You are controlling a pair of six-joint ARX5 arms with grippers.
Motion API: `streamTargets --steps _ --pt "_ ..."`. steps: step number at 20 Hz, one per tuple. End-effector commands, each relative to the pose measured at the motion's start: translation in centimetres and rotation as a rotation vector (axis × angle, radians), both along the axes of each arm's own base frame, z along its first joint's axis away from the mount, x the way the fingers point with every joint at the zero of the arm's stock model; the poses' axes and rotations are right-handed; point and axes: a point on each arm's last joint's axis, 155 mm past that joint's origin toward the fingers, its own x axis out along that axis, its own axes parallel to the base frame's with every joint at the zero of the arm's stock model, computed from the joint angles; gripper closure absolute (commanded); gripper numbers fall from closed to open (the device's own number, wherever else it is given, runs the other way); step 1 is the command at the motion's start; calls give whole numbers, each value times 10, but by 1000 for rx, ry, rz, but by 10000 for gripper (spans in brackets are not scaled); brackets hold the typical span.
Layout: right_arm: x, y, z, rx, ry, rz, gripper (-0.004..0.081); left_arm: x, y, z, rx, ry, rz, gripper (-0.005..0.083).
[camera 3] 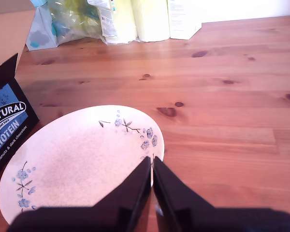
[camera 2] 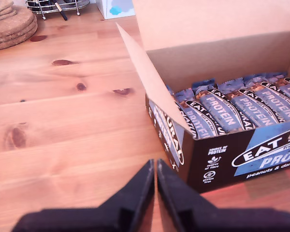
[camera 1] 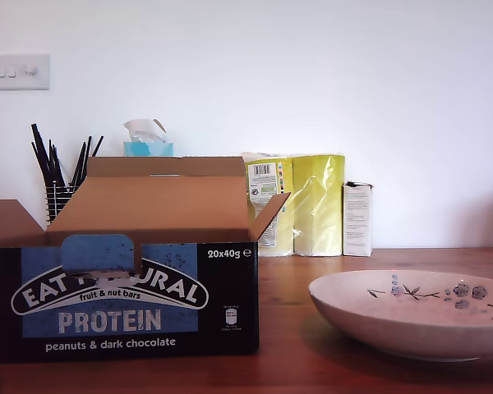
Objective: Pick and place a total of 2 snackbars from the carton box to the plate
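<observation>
My first gripper [camera 2: 155, 186] hangs beside the carton box [camera 2: 222, 159], fingers pressed together, empty; my second gripper [camera 3: 152, 186] likewise over the plate [camera 3: 77, 154].

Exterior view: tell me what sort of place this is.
Probably a home kitchen or dining room: a wooden table against a white wall, with a light switch, a tissue box and a flowered plate.

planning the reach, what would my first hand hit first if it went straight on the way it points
Probably the carton box: my first hand, shut, points at its near corner. Depth is unclear, so it might meet the table first.
</observation>
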Motion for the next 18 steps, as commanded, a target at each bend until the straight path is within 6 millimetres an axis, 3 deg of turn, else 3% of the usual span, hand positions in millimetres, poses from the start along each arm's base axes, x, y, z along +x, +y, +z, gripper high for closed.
streamTargets --steps 1,9,13,18 --pt "0 1 0 -3 -6 5 783 0 -1 3 -6 -9 -3 793" --pt "2 1 7 -5 -34 6 783 2 -3 8 -14 -27 -13 793" --pt "9 4 57 106 -194 -4 783 9 -19 48 -128 -161 -68 793" --pt "7 11 67 290 -175 3 783 3 -47 104 -331 -299 -195 793"
